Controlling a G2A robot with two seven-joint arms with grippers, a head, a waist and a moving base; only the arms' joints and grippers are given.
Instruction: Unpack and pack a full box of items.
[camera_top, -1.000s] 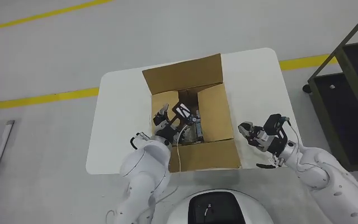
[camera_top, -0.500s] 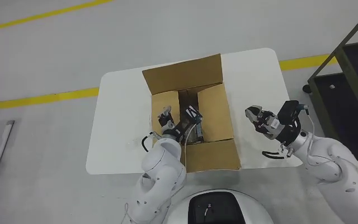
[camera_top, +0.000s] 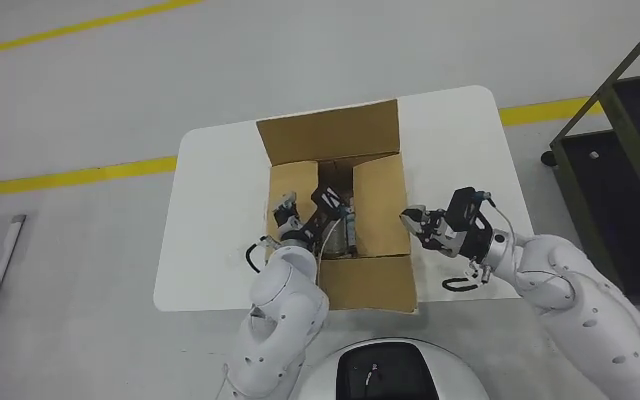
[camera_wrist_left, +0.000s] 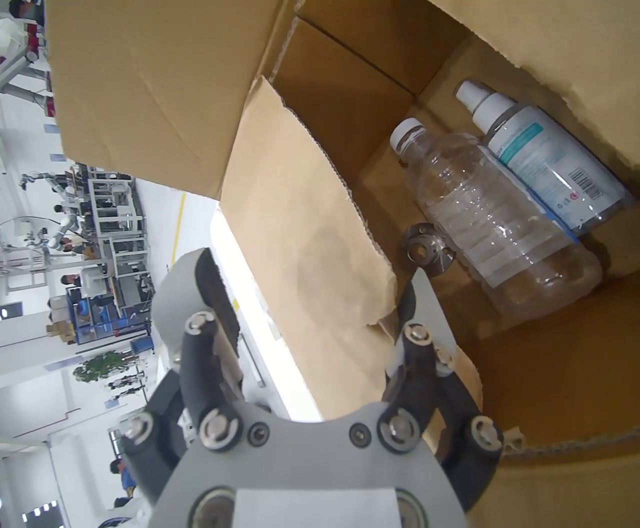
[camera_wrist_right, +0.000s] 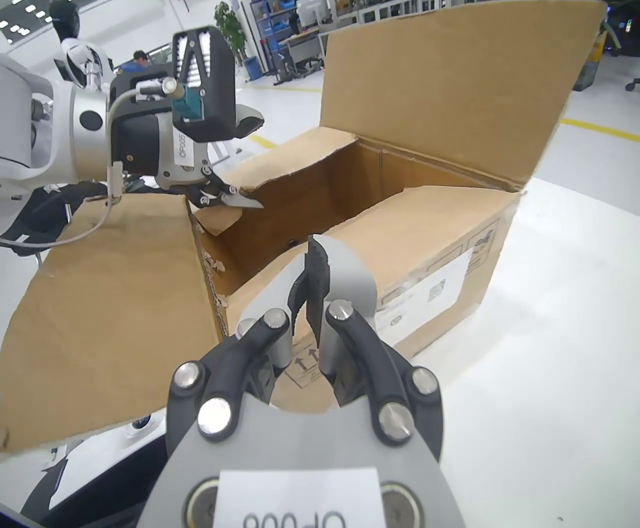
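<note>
You are working on an open cardboard box that is standing on the white table and holding a clear bottle, a spray bottle and a metal flange. The bottles are likely light, slippery and crushable, so they are best gripped mid-body. The left gripper is straddling the left flap, spread wide. The right gripper is sitting closed and empty. Grey factory floor is surrounding the table.

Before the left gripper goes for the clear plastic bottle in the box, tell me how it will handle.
The clear plastic bottle looks empty, so probably light. Its thin ribbed wall may dent under a firm squeeze. Lying on its side, it could roll, though the spray bottle rests against it.
</note>
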